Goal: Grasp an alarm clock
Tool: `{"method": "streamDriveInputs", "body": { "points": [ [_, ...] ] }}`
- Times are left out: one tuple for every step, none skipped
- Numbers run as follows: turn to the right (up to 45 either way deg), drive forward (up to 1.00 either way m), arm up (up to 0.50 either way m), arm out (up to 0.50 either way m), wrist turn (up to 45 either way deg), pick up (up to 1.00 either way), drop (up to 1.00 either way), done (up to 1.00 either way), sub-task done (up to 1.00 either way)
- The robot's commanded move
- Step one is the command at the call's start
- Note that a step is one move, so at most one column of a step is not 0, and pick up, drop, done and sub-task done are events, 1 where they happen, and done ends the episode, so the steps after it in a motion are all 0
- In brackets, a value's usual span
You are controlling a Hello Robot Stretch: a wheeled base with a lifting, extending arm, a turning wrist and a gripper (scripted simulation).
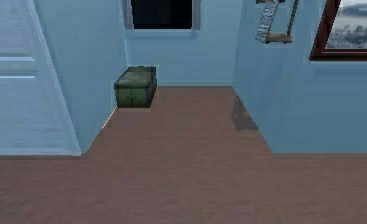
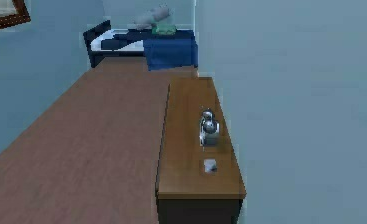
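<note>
A small silver-grey object with a rounded body (image 2: 208, 128) stands upright on the brown wooden dresser top (image 2: 186, 150), near the dresser's right edge against the pale blue wall. Its shape fits a small alarm clock, though details are too small to make out. Just in front of it on the same top lies a small flat pale square (image 2: 209, 166).
A blue bed (image 2: 141, 45) with a grey heap on it stands beyond the dresser. Brown floor (image 2: 81, 140) runs along the dresser's left side. Ahead, a green chest (image 1: 135, 86) sits by a wall corner, with a white door (image 1: 16, 70) at left and a dark window (image 1: 161, 14).
</note>
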Motion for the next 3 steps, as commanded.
{"method": "streamDriveInputs", "body": {
  "points": [
    [0.0,0.00,0.50,0.00,0.0,0.00,0.00,0.00,0.00],
    [0.0,0.00,0.34,0.00,0.0,0.00,0.00,0.00,0.00],
    [0.0,0.00,0.00,0.50,0.0,0.00,0.00,0.00,0.00]
  ]
}}
